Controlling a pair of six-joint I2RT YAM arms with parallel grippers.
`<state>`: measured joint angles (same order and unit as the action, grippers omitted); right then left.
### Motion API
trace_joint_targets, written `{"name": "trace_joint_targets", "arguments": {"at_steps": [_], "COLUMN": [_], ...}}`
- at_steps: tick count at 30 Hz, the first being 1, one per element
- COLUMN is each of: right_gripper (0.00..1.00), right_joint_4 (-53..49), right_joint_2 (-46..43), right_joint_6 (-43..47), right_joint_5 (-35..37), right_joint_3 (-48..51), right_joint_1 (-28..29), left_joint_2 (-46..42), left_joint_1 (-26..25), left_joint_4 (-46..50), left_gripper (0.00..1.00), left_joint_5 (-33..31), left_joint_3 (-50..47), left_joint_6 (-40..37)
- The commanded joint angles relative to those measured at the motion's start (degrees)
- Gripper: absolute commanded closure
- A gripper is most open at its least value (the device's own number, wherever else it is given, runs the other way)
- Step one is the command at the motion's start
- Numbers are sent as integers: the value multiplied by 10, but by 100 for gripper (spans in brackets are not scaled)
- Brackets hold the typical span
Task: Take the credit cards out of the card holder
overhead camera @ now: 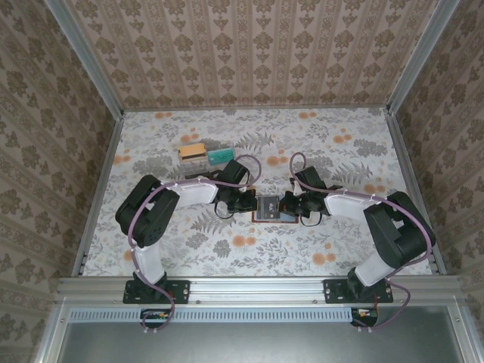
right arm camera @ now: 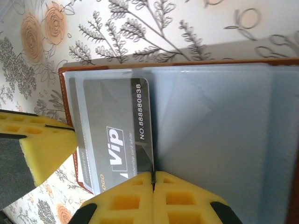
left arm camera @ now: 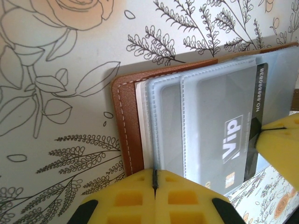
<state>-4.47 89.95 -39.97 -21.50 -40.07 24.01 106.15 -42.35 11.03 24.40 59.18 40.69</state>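
Note:
The brown leather card holder (overhead camera: 266, 206) lies open on the table between both grippers, its clear sleeves (left arm camera: 170, 126) fanned out. A grey "Vip" credit card (right arm camera: 117, 135) sits in a sleeve, sticking out toward the right arm. My left gripper (left arm camera: 154, 179) is shut on the edge of a clear sleeve next to the stitched leather rim (left arm camera: 124, 130). My right gripper (right arm camera: 153, 179) is shut on the corner edge of the grey card (left arm camera: 233, 135), over the blue-grey lining (right arm camera: 224, 135). From above, the left gripper (overhead camera: 248, 203) and right gripper (overhead camera: 292, 204) flank the holder.
An orange card (overhead camera: 193, 150) and a teal card (overhead camera: 221, 156) lie side by side on the floral tablecloth behind the left arm. Metal frame rails (overhead camera: 98, 189) and patterned walls border the table on three sides.

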Motion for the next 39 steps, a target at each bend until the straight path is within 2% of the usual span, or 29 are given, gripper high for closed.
{"name": "trace_joint_targets", "arguments": {"at_steps": [1,8,14,26,29,31,33,37,39], "right_gripper": [100,100,100,100,100,100,100,100,100], "right_joint_4": [-21,-12,-16,-140,-160,-171,-181,-200,-191], "right_joint_2": [-14,-14,-65,-205,-227,-238,-244,-243,-243], "right_joint_6": [17,14,29,88,98,109,123,147,143], "right_joint_5": [-3,-11,-18,13,16,16,22,23,14], "right_joint_3": [13,19,43,3,-15,-29,-45,-76,-80], "right_joint_1": [-7,-7,-27,-36,-35,-32,-24,-8,-8], "left_joint_2": [9,3,-2,-56,-86,-110,-138,-198,-218], "left_joint_1": [-2,-1,2,13,18,24,32,55,65], "left_joint_4": [36,43,43,46,42,42,42,23,9], "left_gripper": [100,100,100,100,89,66,48,2,0], "left_joint_5": [-13,-18,-16,-15,-17,-24,-38,-51,-39], "left_joint_3": [-6,-5,-6,17,24,26,23,2,-8], "left_joint_6": [-7,-12,-13,-9,-2,0,5,13,13]}}
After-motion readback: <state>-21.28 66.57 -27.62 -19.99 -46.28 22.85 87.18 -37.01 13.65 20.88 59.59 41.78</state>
